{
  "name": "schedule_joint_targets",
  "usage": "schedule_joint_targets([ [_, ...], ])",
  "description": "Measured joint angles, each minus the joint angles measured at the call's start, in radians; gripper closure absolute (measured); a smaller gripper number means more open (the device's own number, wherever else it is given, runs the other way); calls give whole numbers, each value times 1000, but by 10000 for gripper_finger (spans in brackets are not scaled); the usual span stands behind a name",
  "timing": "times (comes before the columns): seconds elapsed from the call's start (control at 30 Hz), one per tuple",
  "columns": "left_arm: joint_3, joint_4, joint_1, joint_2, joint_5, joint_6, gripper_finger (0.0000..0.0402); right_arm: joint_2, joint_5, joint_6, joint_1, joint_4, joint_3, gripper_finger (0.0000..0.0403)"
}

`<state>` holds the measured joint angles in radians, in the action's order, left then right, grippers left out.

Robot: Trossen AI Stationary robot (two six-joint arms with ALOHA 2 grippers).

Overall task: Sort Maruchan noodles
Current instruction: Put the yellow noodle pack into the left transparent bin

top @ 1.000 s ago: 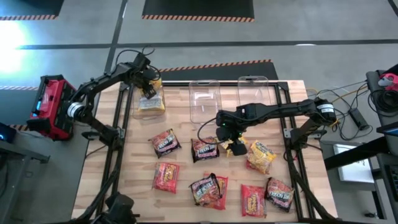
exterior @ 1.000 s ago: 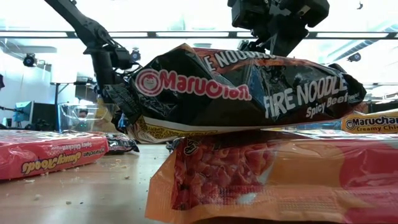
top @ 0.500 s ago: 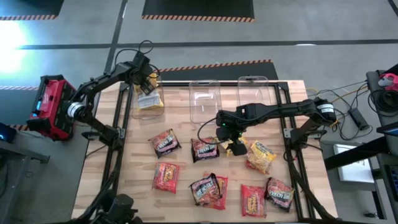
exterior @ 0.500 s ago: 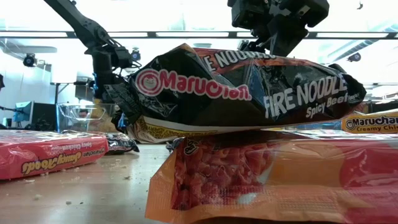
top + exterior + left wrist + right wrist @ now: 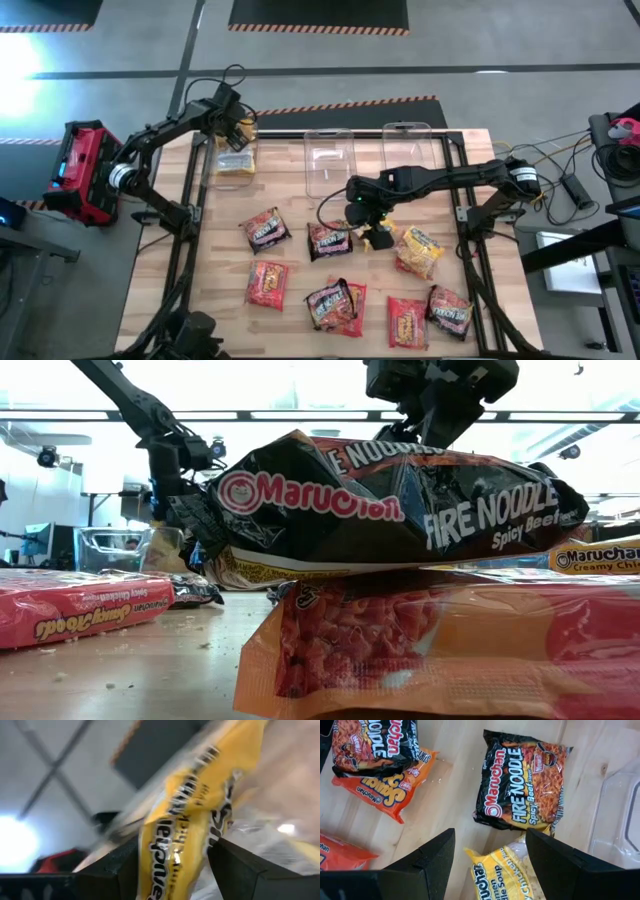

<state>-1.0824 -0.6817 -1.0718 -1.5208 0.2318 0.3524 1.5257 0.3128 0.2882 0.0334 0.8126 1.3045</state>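
Looking straight down from the high view, the left gripper [image 5: 237,135] hangs over the leftmost clear bin [image 5: 238,165] at the far edge of the bench [image 5: 220,270], where a yellow packet [image 5: 236,166] lies inside. The right gripper [image 5: 368,228] hovers mid-bench, beside a dark packet [image 5: 329,239] and close to another yellow packet [image 5: 418,249]. Two more bins [image 5: 330,160] stand bare, and the remaining Maruchan noodles [image 5: 335,304], red and dark wrappers, lie scattered toward the near edge.

From the low view, a black Fire Noodle packet [image 5: 390,505] rests on an orange packet [image 5: 440,650] right at the lens; the right arm comes down behind it.

In the left wrist view, the yellow packet [image 5: 200,820] fills the space ahead of the spread fingers [image 5: 250,870]; whether they touch it I cannot tell, though it looks let go rather than pinched.

In the right wrist view, the fingers [image 5: 427,857] stand wide apart and empty over bare wood, with the dark packet [image 5: 522,785] ahead and a yellow wrapper [image 5: 507,872] between them.

These packets should be light, crinkly and slick, with a brittle noodle block inside. A pinch across a sealed edge or corner seems safest; squeezing the middle risks cracking the block or sliding off.
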Motion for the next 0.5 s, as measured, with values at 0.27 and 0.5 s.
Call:
schedule_joint_targets([
  [0.27,0,-30,-2,0,-52,49,261,0,0,0,0,-46,0,172],
  [0.5,1,-7,-1,0,65,-1,283,0,0,0,0,-89,0,172],
])
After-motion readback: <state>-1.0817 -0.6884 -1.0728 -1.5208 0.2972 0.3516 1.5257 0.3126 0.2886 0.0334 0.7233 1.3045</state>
